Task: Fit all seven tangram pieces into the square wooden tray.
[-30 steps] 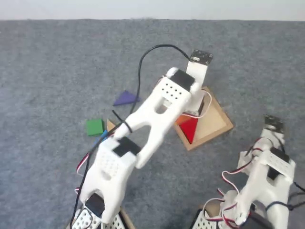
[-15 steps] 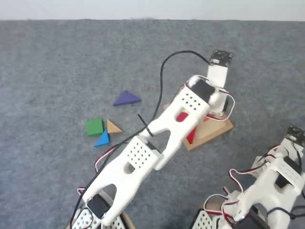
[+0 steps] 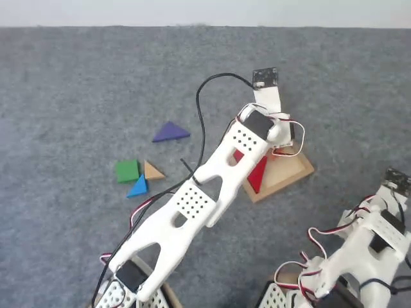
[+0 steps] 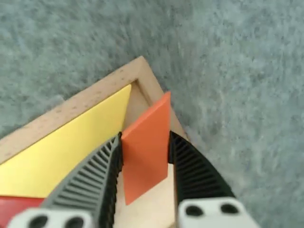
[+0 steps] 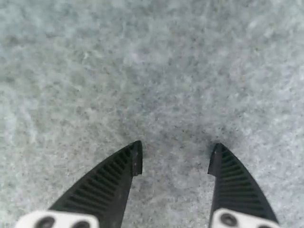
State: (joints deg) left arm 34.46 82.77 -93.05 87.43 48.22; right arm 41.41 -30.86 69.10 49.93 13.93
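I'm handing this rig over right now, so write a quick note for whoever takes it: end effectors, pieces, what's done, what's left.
Left end effector: shut on the orange parallelogram piece, over a corner of the square wooden tray, its tip across the rim.
Right end effector: open, over bare grey carpet.
Done: large yellow triangle and red triangle lie in the tray.
Left: seat the orange piece, then bring in the purple triangle, green square, small tan triangle and small blue triangle from the carpet.

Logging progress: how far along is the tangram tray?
Done: yellow piece and red piece lie in the tray. In hand: the left gripper holds the orange piece over a tray corner. Left: purple triangle, green square, tan triangle and blue triangle on the carpet.
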